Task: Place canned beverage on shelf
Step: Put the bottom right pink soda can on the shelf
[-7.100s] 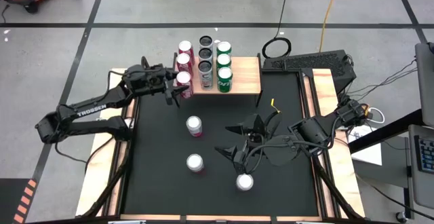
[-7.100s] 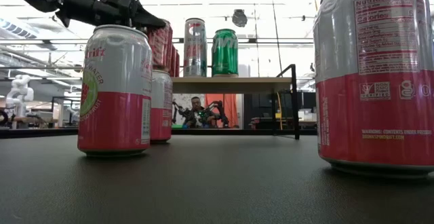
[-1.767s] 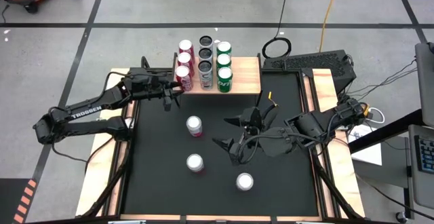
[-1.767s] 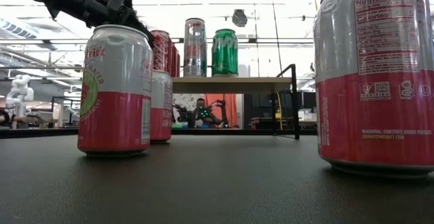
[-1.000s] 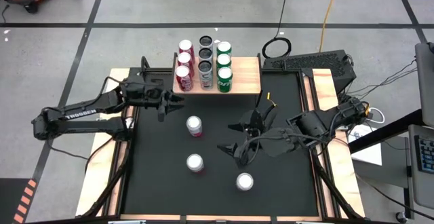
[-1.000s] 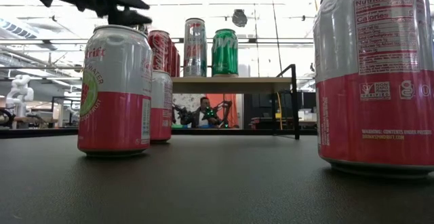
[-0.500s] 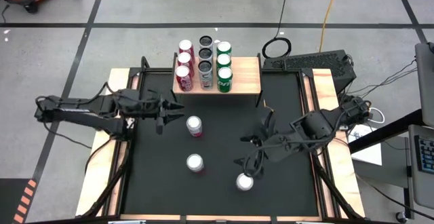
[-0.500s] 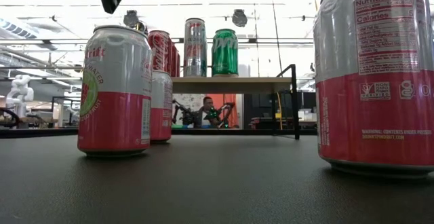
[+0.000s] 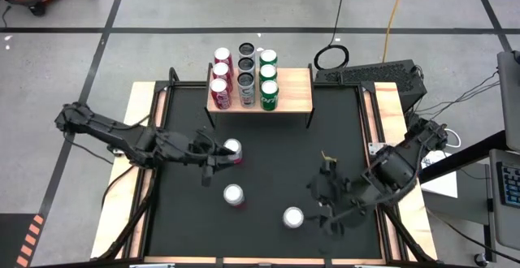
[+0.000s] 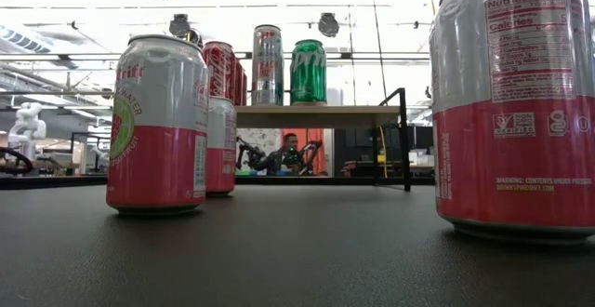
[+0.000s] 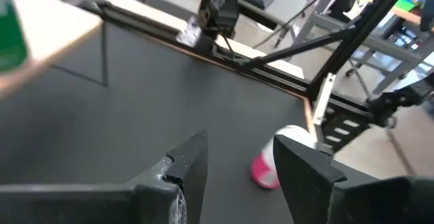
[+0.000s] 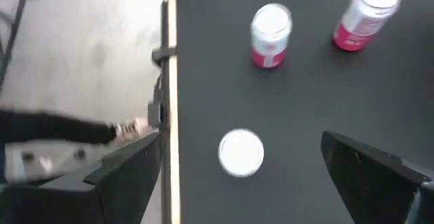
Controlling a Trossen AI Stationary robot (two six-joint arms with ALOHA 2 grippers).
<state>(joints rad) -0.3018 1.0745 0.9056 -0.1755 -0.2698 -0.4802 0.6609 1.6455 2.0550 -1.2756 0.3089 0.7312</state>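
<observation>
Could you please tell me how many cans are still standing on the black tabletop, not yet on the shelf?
3. One stands nearest the shelf, beside the left hand; one is in the middle; one is toward the front, near the right hand.

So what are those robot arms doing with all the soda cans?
They're stocking the little wooden shelf, which already holds rows of cans. The left gripper, empty, is beside a pink can on the black mat. The right gripper, open wide, hovers near another pink can. A third pink can waits between them.

Bright backlit room; both wrist views motion-blurred.
</observation>
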